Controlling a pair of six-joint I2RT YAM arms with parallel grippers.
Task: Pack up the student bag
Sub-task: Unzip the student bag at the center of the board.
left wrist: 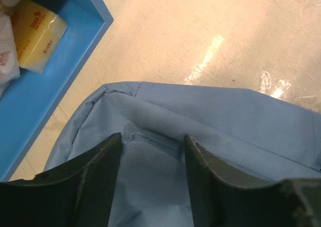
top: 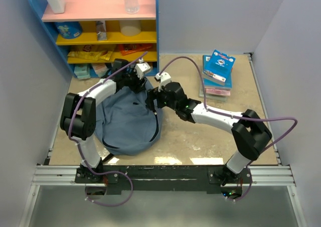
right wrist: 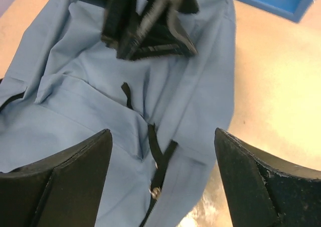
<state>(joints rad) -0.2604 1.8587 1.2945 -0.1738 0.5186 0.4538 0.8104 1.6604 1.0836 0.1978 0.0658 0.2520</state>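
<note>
Spanning whole view, table (top: 200,136); blue shelf (top: 157,26) at 11 o'clock. Student bag (top: 128,124) slumped flat at centre-left, top toward shelf, apparently not yet opened for loading. Book stack (top: 218,74) at 1 o'clock, likely cargo. Left gripper (left wrist: 153,141) at bag's 12 o'clock, jaws spread astride top seam, seemingly to pinch and lift. Right gripper (right wrist: 163,131) at bag's 3 o'clock, jaws wide, empty, above black strap (right wrist: 155,146).

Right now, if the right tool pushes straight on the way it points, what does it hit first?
The student bag, blue fabric around the black zipper, dead ahead of the open right tool. Depth is unclear from the wrist view.
</note>
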